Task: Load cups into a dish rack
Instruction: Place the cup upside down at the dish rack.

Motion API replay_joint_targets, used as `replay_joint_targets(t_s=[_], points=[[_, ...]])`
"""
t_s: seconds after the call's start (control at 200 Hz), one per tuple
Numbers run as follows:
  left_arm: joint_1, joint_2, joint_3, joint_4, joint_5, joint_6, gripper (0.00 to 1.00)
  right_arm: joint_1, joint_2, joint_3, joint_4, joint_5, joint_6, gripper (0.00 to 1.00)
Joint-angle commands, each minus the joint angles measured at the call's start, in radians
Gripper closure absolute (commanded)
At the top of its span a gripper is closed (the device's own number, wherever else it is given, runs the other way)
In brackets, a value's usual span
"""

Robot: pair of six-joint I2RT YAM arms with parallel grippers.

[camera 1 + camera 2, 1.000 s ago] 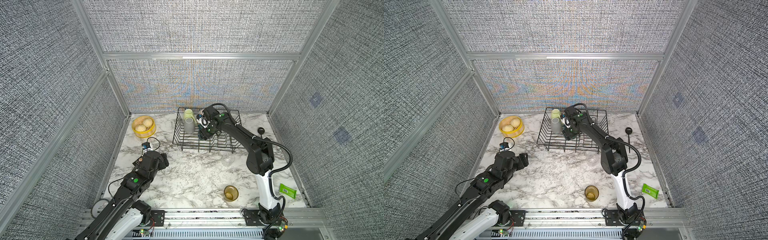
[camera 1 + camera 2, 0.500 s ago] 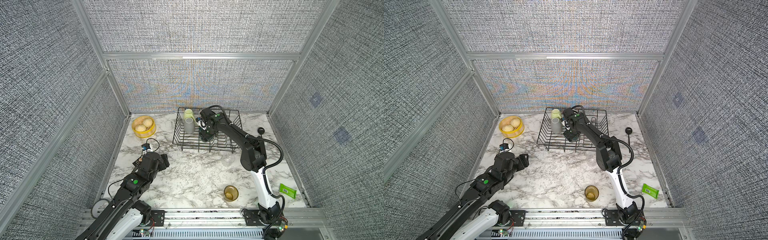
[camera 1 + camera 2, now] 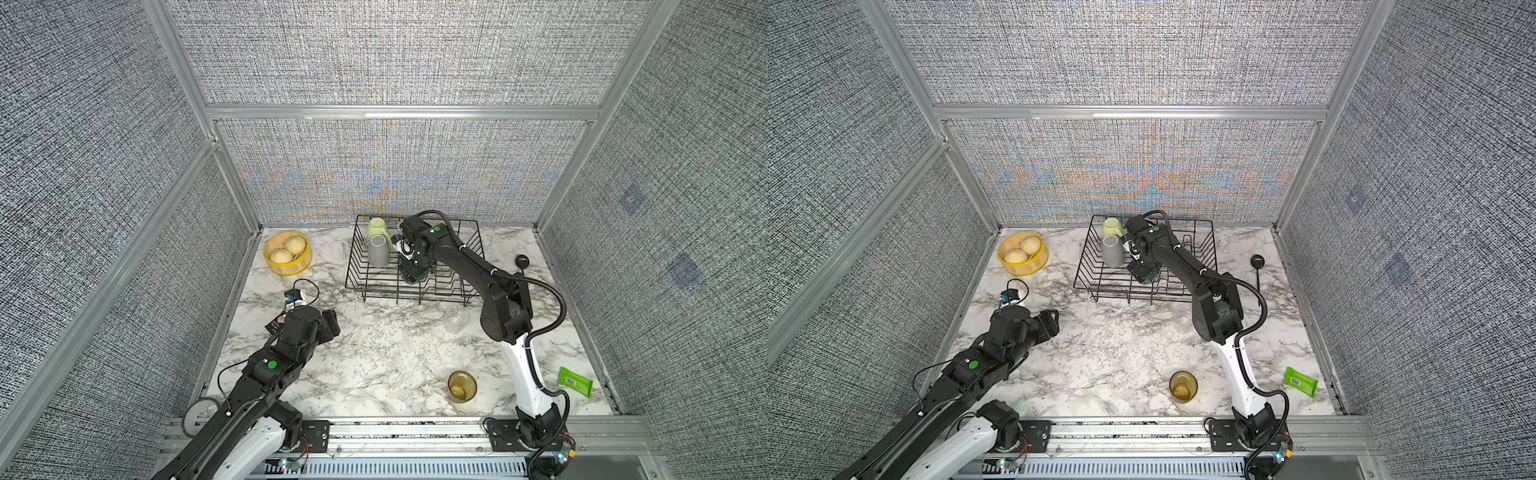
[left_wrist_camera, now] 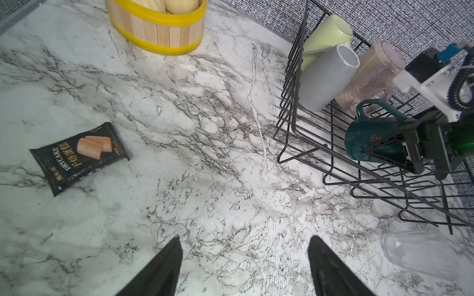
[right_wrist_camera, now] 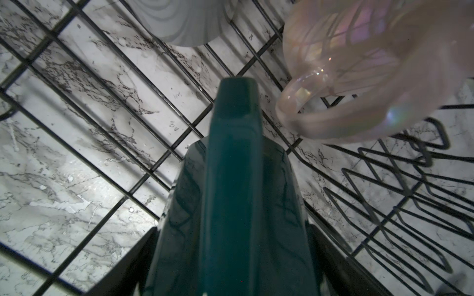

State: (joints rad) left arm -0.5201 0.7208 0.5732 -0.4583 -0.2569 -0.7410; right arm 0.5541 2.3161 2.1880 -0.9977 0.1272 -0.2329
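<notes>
The black wire dish rack (image 3: 465, 249) (image 3: 1200, 249) stands at the back of the table. Inside it lean a light green mug (image 3: 376, 227), a grey mug (image 3: 378, 251) and a pale pink mug (image 4: 372, 74) (image 5: 359, 64). My right gripper (image 3: 411, 270) (image 5: 233, 230) reaches down into the rack, shut on the dark teal mug (image 4: 372, 135) (image 5: 233, 166), handle facing its camera. A clear glass (image 3: 456, 320) (image 4: 420, 253) lies on the marble in front of the rack. An amber tumbler (image 3: 462, 386) (image 3: 1182, 386) stands near the front edge. My left gripper (image 3: 328, 324) (image 4: 243, 246) hangs open over bare marble.
A yellow steamer basket with buns (image 3: 287, 253) sits at the back left. A black snack packet (image 4: 79, 153) lies beside my left arm. A green packet (image 3: 575, 381) lies at the front right, and a black knob (image 3: 521, 262) stands right of the rack.
My right arm's elbow has swung slightly left and the teal mug has sunk a little lower into the rack. The left arm has barely moved.
</notes>
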Motion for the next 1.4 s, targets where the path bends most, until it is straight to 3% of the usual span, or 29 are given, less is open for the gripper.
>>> replay_joint_targets(t_s=[0.0, 0.055, 0.065, 0.085, 0.11, 0.5, 0.65, 0.88, 1.036, 1.216, 1.396], points=[[0.001, 0.006, -0.002, 0.024, 0.024, 0.008, 0.22, -0.006, -0.013, 0.006, 0.019, -0.011, 0.022, 0.28], [0.002, 0.009, 0.012, 0.007, 0.028, 0.012, 0.22, -0.009, -0.013, 0.008, 0.024, -0.026, 0.023, 0.27], [0.002, 0.009, 0.014, 0.005, 0.029, 0.012, 0.22, -0.008, -0.013, 0.01, 0.023, -0.029, 0.024, 0.23], [0.001, 0.009, 0.014, 0.003, 0.03, 0.012, 0.22, -0.01, -0.011, 0.011, 0.024, -0.035, 0.026, 0.04], [0.001, 0.009, 0.012, 0.005, 0.031, 0.011, 0.22, -0.01, -0.01, 0.014, 0.021, -0.043, 0.026, 0.01], [0.001, -0.025, -0.03, 0.024, 0.065, -0.004, 0.22, -0.017, -0.024, -0.008, 0.009, -0.115, 0.042, 0.08], [0.002, -0.045, -0.032, 0.016, 0.063, -0.006, 0.22, -0.017, -0.057, -0.067, 0.072, -0.144, 0.058, 0.11], [0.002, -0.063, -0.033, 0.005, 0.069, -0.007, 0.22, -0.025, -0.132, -0.234, 0.294, -0.139, 0.154, 0.05], [0.001, -0.065, -0.026, -0.013, 0.071, -0.005, 0.22, -0.029, -0.153, -0.331, 0.46, -0.095, 0.23, 0.06], [0.001, -0.082, -0.044, 0.005, 0.074, -0.004, 0.22, -0.042, -0.149, -0.339, 0.457, -0.023, 0.338, 0.11], [0.001, -0.103, -0.072, 0.021, 0.066, -0.015, 0.22, -0.043, -0.183, -0.393, 0.506, 0.029, 0.361, 0.14]])
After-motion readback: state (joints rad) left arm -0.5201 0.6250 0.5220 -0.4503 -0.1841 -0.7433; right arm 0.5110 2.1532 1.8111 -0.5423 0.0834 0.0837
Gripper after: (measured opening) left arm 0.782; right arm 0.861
